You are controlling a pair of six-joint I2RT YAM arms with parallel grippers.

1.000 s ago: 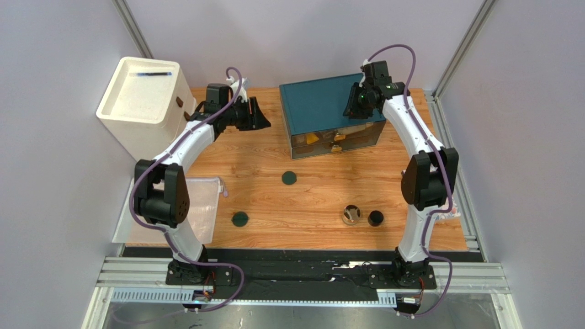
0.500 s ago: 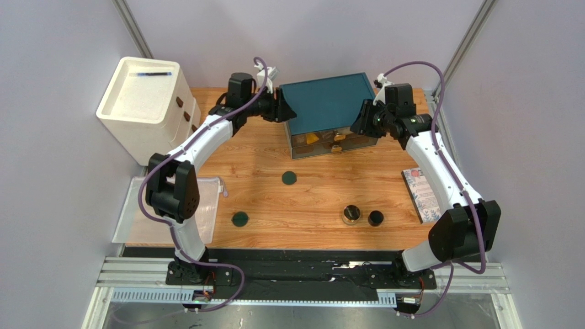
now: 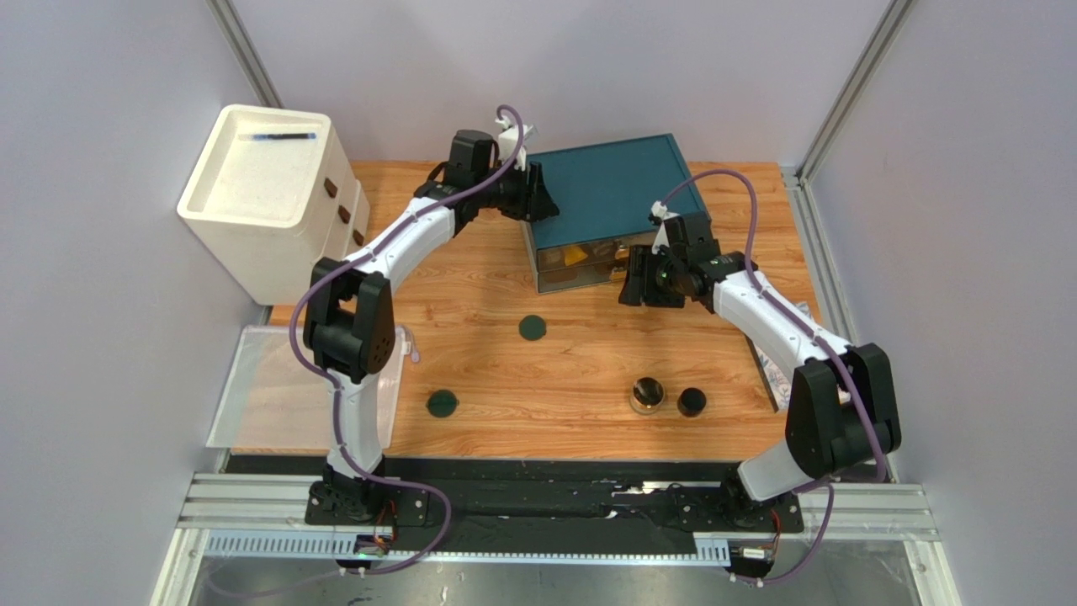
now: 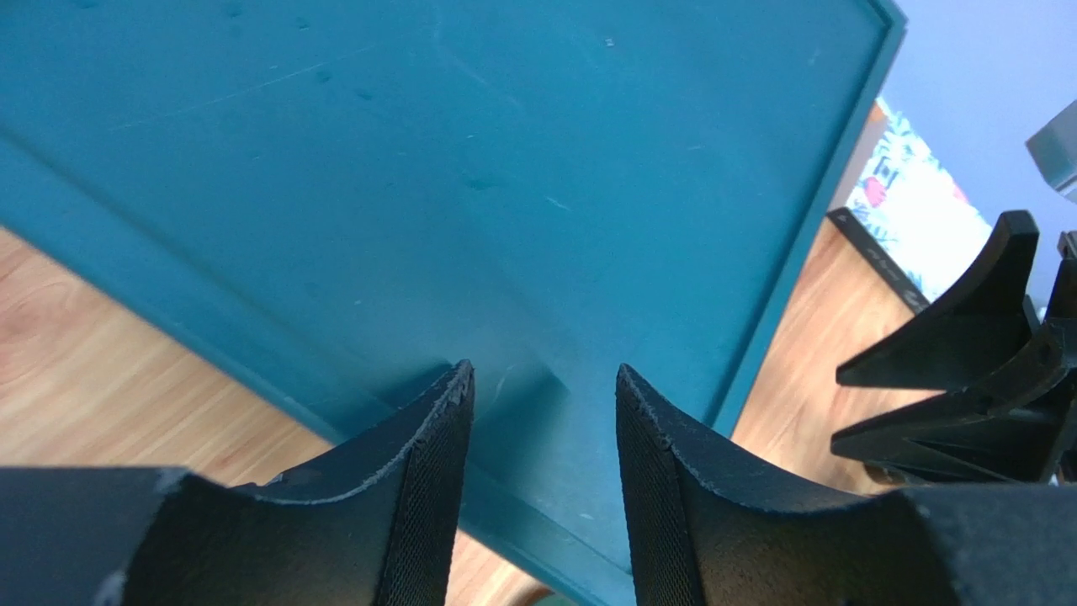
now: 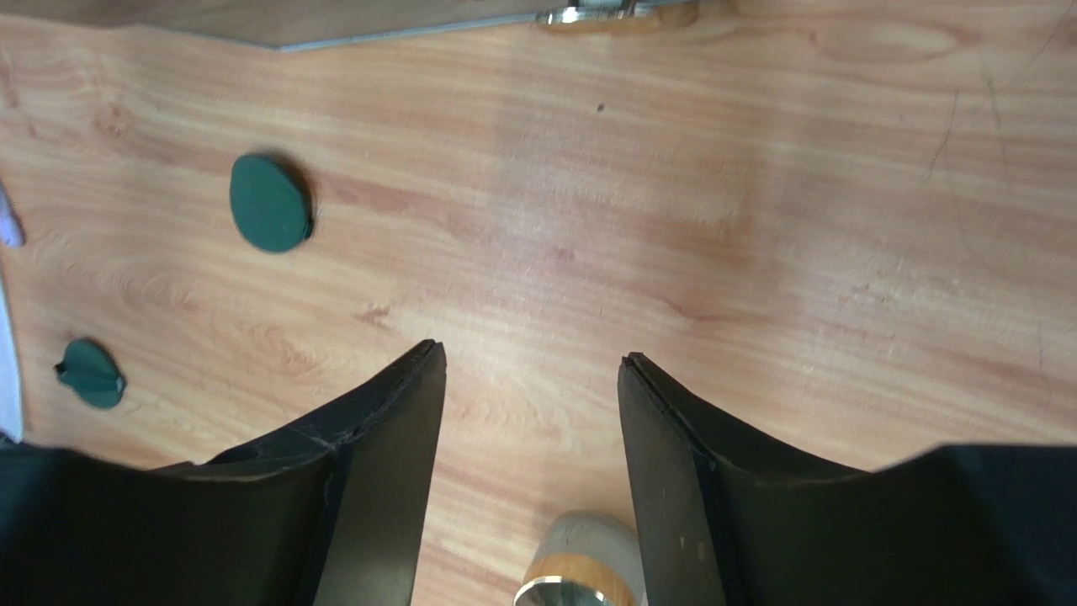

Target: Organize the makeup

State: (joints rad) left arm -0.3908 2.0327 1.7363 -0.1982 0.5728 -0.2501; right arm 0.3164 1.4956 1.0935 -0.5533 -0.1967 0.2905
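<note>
Two jars [image 3: 647, 394] and green discs [image 3: 532, 327] loose on surface [image 3: 569, 373], left tool [image 4: 544, 379] parted, empty, over teal box [image 4: 379, 152] top, right tool [image 5: 531, 360] parted, empty, above surface.

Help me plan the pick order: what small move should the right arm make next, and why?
Probably move the right gripper to the drawer handle at the front of the teal box. Its jaws stand open and empty above the table, and that handle shows at the top of the wrist view.
</note>
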